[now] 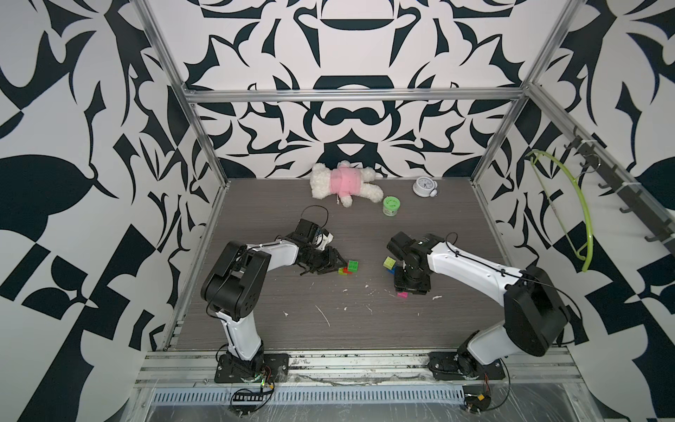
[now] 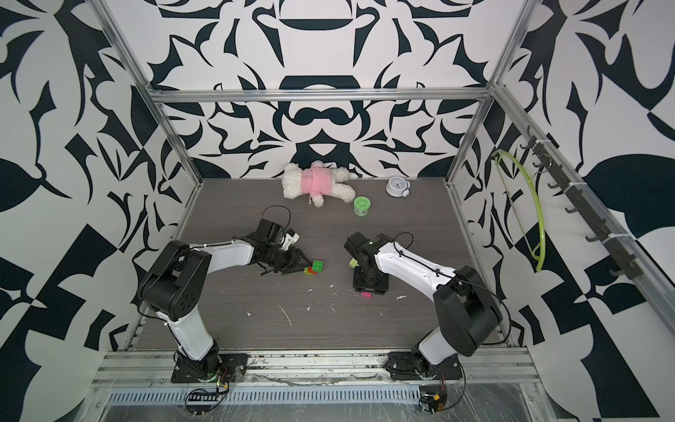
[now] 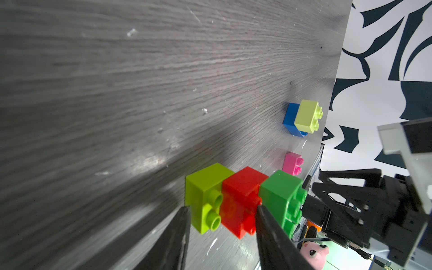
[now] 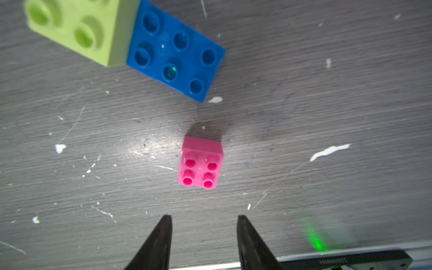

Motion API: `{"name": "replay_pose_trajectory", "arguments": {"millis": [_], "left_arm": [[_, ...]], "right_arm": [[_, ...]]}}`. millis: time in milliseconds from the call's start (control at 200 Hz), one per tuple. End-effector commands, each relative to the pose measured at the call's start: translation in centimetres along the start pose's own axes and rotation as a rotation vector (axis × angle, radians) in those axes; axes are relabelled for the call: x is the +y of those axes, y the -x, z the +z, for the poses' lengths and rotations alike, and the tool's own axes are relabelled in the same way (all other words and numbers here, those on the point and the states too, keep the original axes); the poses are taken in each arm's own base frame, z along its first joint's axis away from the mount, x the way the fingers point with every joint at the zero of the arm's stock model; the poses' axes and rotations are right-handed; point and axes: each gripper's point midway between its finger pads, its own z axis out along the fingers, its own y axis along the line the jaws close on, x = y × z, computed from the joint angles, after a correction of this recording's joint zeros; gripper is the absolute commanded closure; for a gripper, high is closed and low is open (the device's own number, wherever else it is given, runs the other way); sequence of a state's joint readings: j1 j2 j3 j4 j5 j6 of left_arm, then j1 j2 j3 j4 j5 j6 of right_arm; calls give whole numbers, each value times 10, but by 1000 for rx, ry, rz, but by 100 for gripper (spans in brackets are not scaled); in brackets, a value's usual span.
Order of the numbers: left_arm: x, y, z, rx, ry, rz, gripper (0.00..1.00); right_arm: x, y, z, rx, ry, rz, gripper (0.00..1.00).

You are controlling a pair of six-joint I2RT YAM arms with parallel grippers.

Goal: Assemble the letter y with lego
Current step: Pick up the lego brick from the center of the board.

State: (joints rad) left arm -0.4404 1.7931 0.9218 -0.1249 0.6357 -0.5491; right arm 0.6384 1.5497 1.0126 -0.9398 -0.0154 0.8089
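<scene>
Tabletop (image 1: 255, 329), two arms. The left end effector (image 3: 222, 207), jaws narrowed, grips the three-brick row (image 3: 240, 194) (yellow-green, red, green, joined) left of centre. The right end effector (image 4: 203, 218), partly open and empty, hangs over the right-hand bricks: the blue brick (image 4: 177, 56), a yellow-green square (image 4: 77, 30) stacked on one end, and nearer, just ahead of the fingertips, the square pink brick (image 4: 201, 163), studs up. The right arm is closer, so the pink brick is probably next.
</scene>
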Motion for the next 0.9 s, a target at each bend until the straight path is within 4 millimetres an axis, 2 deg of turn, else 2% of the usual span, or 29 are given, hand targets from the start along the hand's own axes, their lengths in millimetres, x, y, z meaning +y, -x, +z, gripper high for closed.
{"name": "replay_pose_trajectory", "arguments": {"millis": [0,445,895], "left_arm": [[34,-17,0,24,122,-67,51],[33,-17,0,23,119,-68,51],[34,-17,0,24,120,-71,51]], "right_arm": [[7,6,-3,-12,-4,24,51],[9,14,11,9,-61,4,55],[3,18,20,18,-104,14,57]]}}
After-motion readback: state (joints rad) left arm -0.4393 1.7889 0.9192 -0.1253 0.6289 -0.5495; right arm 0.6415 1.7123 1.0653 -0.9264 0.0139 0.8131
